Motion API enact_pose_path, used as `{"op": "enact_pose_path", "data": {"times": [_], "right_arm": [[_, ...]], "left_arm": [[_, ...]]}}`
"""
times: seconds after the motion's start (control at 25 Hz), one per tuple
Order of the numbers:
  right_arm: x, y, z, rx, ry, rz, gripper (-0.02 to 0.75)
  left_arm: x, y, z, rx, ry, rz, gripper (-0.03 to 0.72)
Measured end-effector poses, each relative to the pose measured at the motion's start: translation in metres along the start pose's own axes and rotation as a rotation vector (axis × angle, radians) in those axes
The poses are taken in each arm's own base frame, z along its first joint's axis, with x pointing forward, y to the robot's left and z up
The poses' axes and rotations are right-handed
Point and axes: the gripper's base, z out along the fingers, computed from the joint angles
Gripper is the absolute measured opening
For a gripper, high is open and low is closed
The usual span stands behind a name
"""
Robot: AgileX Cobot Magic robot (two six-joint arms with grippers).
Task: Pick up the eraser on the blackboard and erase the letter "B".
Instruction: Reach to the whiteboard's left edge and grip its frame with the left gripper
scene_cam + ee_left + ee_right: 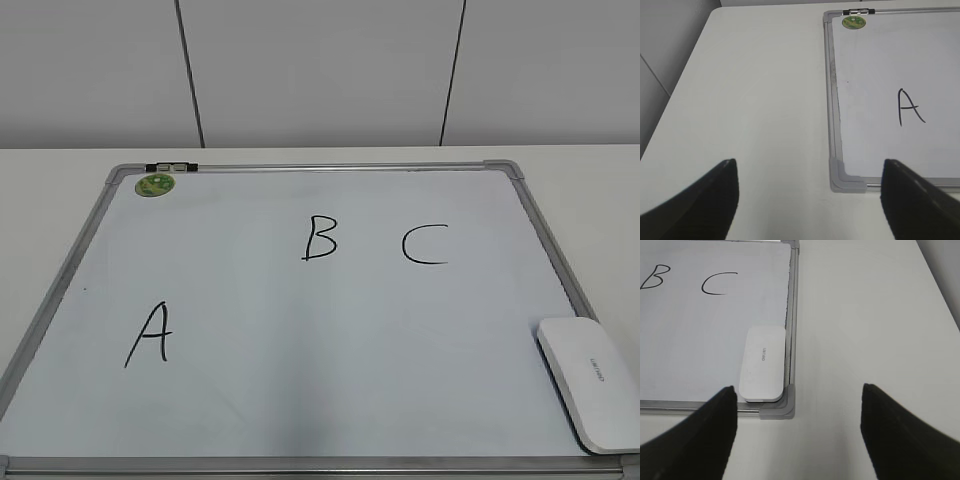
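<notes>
The white eraser lies flat in the near right corner of the blackboard; it also shows in the right wrist view. The black letter "B" is drawn at the board's middle, partly cut off in the right wrist view. Neither gripper shows in the exterior view. My left gripper is open and empty above the table by the board's near left corner. My right gripper is open and empty, just off the board's near right corner, short of the eraser.
A black "A" is at the board's near left and a "C" right of the "B". A round green magnet sits at the far left corner. The board lies on a white table before a white wall.
</notes>
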Motion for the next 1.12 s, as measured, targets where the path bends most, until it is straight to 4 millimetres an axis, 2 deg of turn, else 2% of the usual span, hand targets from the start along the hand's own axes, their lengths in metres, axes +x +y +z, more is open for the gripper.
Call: {"op": "enact_pose_path", "data": {"times": [0.44,0.68,0.92,1.12], "right_arm": [[0.0,0.0,0.0,0.0,0.0,0.0,0.591],[0.0,0.0,0.0,0.0,0.0,0.0,0.591],[0.0,0.0,0.0,0.0,0.0,0.0,0.591],[0.0,0.0,0.0,0.0,0.0,0.0,0.591]], "left_arm": [[0.0,0.0,0.0,0.0,0.0,0.0,0.647],[0.0,0.0,0.0,0.0,0.0,0.0,0.592],[0.0,0.0,0.0,0.0,0.002,0.0,0.584],[-0.011,-0.001,0.0,0.01,0.022,-0.004,0.589]]}}
